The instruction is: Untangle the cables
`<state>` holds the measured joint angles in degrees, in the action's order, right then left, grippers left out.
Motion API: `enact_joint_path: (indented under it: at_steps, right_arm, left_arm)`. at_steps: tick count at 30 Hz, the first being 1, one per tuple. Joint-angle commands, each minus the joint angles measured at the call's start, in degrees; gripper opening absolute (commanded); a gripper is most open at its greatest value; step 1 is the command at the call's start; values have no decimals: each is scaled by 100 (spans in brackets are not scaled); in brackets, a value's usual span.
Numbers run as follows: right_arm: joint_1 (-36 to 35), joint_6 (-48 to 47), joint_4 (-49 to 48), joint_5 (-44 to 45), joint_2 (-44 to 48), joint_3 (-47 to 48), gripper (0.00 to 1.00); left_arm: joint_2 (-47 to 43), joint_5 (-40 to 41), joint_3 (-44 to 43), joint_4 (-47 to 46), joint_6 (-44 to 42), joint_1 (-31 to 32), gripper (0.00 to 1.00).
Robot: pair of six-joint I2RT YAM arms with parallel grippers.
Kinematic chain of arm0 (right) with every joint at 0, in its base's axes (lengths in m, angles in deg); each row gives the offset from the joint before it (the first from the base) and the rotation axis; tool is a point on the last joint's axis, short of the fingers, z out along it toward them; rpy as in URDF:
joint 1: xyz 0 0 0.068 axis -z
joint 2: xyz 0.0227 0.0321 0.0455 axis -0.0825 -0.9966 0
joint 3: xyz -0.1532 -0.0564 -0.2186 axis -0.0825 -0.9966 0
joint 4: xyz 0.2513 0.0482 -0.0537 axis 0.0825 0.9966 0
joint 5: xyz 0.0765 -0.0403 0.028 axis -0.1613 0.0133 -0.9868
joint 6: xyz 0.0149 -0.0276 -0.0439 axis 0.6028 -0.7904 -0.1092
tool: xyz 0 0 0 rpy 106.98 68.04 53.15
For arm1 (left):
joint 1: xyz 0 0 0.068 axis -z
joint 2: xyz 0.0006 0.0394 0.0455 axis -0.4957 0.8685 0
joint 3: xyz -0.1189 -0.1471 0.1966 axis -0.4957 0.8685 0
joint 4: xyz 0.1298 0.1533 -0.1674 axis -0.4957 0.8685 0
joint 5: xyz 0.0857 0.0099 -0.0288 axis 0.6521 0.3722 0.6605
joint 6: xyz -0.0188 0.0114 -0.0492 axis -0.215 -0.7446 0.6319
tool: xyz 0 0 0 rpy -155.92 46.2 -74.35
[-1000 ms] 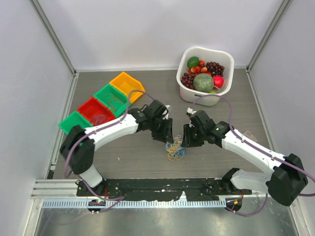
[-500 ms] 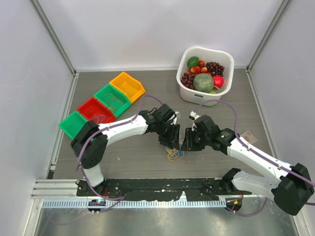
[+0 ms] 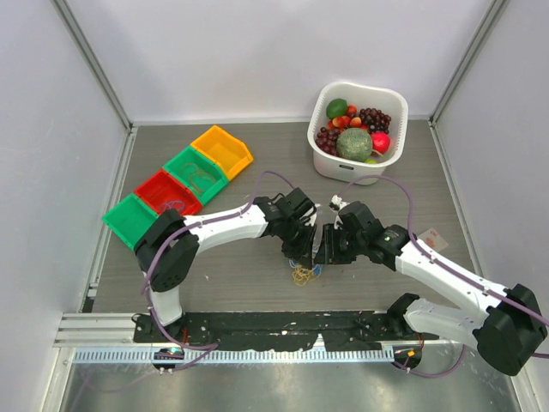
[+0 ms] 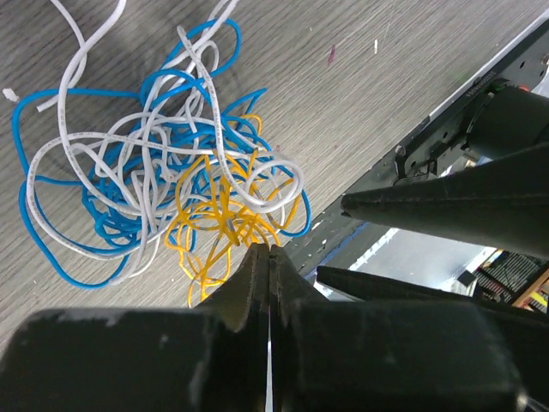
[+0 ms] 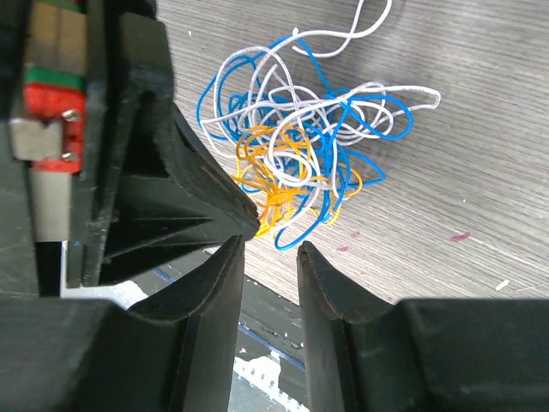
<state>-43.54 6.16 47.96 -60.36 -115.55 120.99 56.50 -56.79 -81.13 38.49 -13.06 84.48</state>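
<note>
1. Grey wood-grain table (image 3: 257,146) fills the floor between pale walls, and a white tub (image 3: 343,168) of fruit stands at its far edge, right of centre.
2. Your cables (image 4: 163,184) lie on the table as one loose bunch. They are well in front of the white tub and a little to its left, toward the arm bases.
3. Blue, white and yellow-orange strands loop through one another. The yellow-orange loops sit on the side of the bunch farthest from the white tub, where only the left gripper's fingertips meet it.
4. Your left gripper (image 4: 268,251) is clamped closed, its fingers pressed flat together. The tips touch the yellow-orange loops, but you cannot tell whether a strand is pinched between them.
5. Your right gripper (image 5: 268,253) stands parted with nothing between its fingers. It is just beside the bunch's edge and close to the left gripper's tip.
6. Four small bins (image 3: 197,172), orange, green, red and green, sit in a slanted row well to the left of the white tub.
</note>
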Motion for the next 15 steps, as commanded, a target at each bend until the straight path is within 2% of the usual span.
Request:
enact_joint_path:
  at_steps: [1,8,12,15]
  right_arm:
    - [5,109,-160,14,-10,-55,38]
    - [13,65,-459,-267,-125,-90,43]
    - [14,74,-722,-233,-204,-108,44]
    - [5,205,-1012,275,-379,-169,35]
  left_arm:
    - [-303,-148,-270,263,-285,26,0]
    - [-1059,168,-833,580,-672,34,0]
    - [-1367,11,-1167,458,-620,34,0]
    - [-1665,45,-1544,484,-646,17,0]
